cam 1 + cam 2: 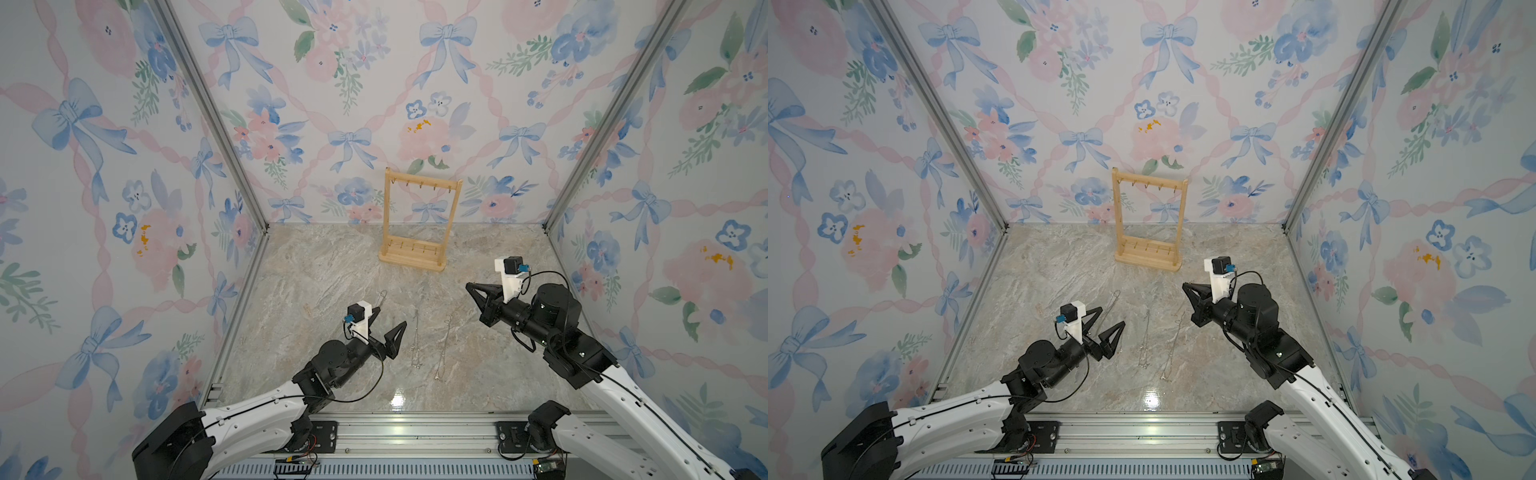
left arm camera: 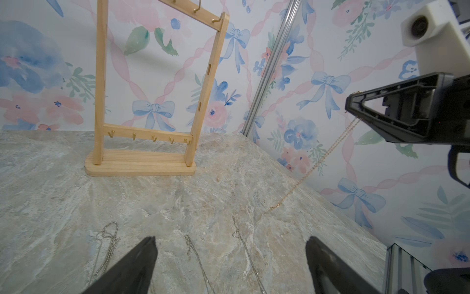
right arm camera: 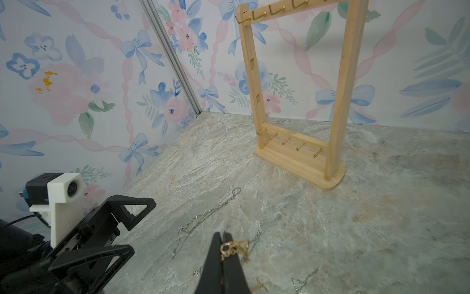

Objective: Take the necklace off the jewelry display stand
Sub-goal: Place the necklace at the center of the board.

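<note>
Right wrist: necklace (image 3: 229, 248) in right gripper (image 3: 221, 236)

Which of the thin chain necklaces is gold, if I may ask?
The thin gold chain hanging from the shut right gripper; the silver chains lie flat.

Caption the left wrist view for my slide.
The right gripper shut on a gold necklace, away from the jewelry display stand; silver chains lie on the table.
</note>
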Action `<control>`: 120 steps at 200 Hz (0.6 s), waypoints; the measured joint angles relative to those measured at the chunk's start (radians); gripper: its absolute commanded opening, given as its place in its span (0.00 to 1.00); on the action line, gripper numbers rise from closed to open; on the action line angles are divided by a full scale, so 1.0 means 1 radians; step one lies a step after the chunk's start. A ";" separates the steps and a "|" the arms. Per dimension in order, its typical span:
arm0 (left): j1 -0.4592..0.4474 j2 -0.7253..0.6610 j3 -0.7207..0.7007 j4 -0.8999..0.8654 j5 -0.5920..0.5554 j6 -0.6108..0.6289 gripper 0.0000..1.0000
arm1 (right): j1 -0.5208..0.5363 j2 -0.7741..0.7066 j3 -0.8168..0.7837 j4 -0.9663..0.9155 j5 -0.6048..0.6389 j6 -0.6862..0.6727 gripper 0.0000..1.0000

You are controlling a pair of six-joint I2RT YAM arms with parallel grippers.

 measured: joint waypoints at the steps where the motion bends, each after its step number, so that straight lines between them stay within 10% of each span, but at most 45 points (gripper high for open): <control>1: 0.000 0.001 0.000 0.005 0.003 0.000 0.96 | 0.000 -0.003 -0.003 -0.002 0.000 0.000 0.00; 120: -0.043 0.350 0.129 0.173 0.445 -0.013 0.89 | -0.012 -0.220 -0.206 -0.083 -0.012 0.069 0.00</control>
